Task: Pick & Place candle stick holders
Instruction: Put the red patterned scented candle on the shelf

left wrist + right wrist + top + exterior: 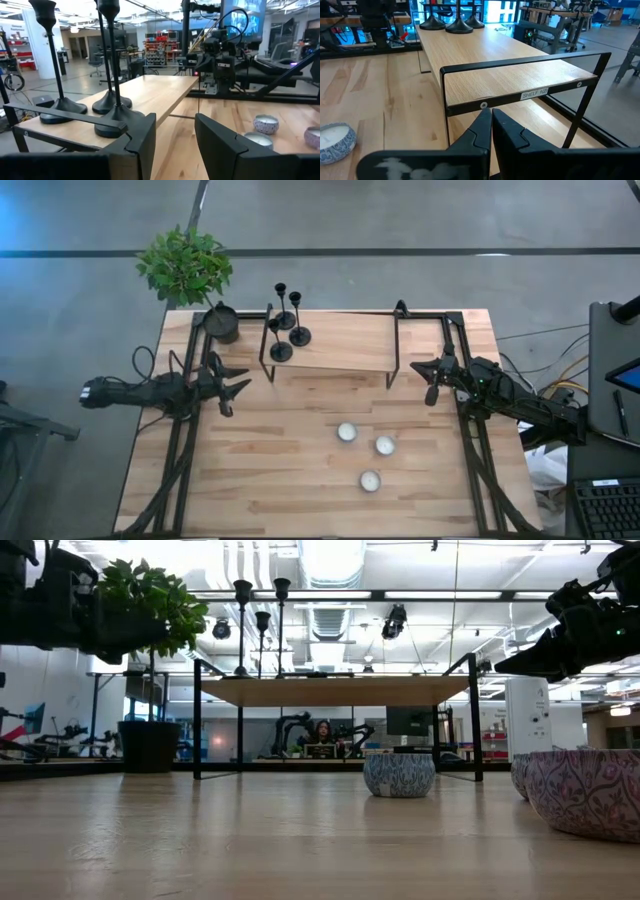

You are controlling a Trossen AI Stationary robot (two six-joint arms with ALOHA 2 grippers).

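Note:
Three black candlesticks (288, 325) stand by their round bases on the left end of a raised wooden shelf (340, 345); they also show in the left wrist view (107, 75). Three low patterned tealight cups (367, 450) sit on the tabletop at the near right. My left gripper (237, 387) is open, above the table, left of the shelf. My right gripper (432, 385) is shut and empty, above the table by the shelf's right end (520, 95).
A dark pot with a green plant (218, 320) stands at the table's far left corner. The shelf's black metal legs (267, 340) stand near both grippers. Bare wooden tabletop (270, 460) lies at the near left.

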